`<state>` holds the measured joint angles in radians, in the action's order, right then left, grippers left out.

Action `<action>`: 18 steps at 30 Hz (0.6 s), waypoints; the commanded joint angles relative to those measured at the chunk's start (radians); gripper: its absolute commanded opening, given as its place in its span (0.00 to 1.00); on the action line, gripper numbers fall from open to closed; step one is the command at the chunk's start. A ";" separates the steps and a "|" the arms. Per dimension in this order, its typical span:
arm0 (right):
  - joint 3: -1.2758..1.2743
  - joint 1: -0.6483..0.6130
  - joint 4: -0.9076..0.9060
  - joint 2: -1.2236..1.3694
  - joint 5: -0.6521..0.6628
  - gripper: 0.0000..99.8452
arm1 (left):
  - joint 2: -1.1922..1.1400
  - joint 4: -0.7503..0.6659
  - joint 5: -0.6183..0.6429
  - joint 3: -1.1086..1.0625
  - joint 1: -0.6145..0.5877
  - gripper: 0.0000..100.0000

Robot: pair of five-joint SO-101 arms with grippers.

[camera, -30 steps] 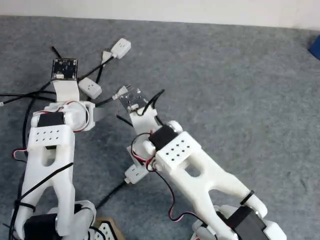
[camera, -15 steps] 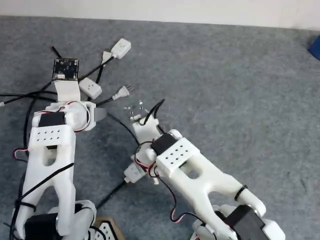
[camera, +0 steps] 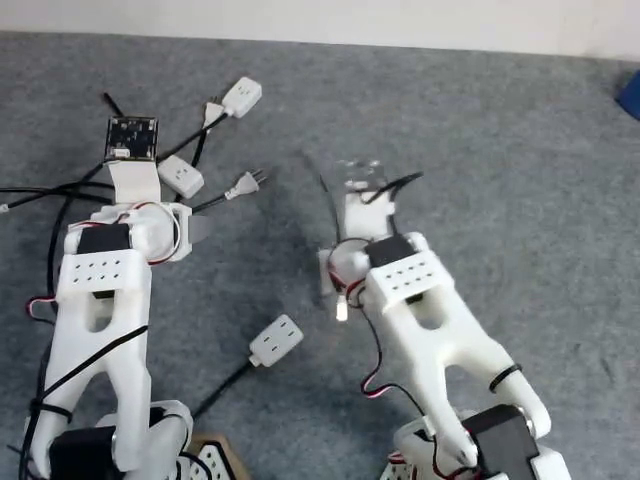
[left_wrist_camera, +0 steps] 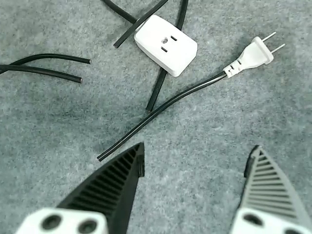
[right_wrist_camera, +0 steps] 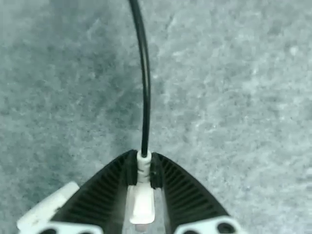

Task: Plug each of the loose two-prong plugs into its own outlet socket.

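My right gripper (right_wrist_camera: 141, 157) is shut on a white two-prong plug (right_wrist_camera: 141, 197), whose black cord (right_wrist_camera: 145, 87) runs away over the carpet. In the high view this arm sits mid-table, with the held plug (camera: 342, 308) under its wrist. A second loose plug (camera: 246, 184) lies near the left arm, beside a white socket (camera: 180, 177). My left gripper (left_wrist_camera: 196, 148) hovers open above the carpet, short of that socket (left_wrist_camera: 165, 45) and plug (left_wrist_camera: 253, 53). Two more sockets lie at the far left (camera: 240, 97) and near the front (camera: 277, 340).
Black cords (camera: 60, 190) trail across the grey carpet at the left, and two loose cord ends (left_wrist_camera: 73, 68) lie by the left gripper. A blue object (camera: 630, 92) sits at the right edge. The carpet to the right of both arms is bare.
The right arm has drawn back from the loose plug and swung to the right, uncovering the front socket. The left arm has stayed put.
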<state>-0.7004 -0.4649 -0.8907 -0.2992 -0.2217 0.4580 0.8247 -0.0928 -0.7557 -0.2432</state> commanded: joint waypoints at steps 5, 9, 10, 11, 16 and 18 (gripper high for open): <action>0.097 -0.021 0.015 -0.019 0.054 0.06 | 0.001 0.012 -0.041 0.039 0.070 0.33; 0.186 -0.033 -0.035 -0.019 0.011 0.21 | 0.010 0.075 -0.041 0.048 0.131 0.35; 0.202 -0.050 -0.041 -0.019 0.002 0.24 | 0.012 0.084 -0.041 0.048 0.145 0.36; 0.213 -0.068 -0.044 -0.019 -0.014 0.25 | 0.012 0.097 -0.041 0.054 0.156 0.38; 0.226 -0.105 -0.044 -0.016 -0.037 0.13 | 0.004 0.133 -0.071 0.071 0.173 0.39; 0.226 -0.071 -0.039 -0.008 0.008 0.06 | 0.004 0.133 -0.074 0.070 0.173 0.39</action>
<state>-0.5271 -0.5554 -0.9275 -0.2992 -0.2463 0.4580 0.9490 -0.1450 -0.7234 -0.0821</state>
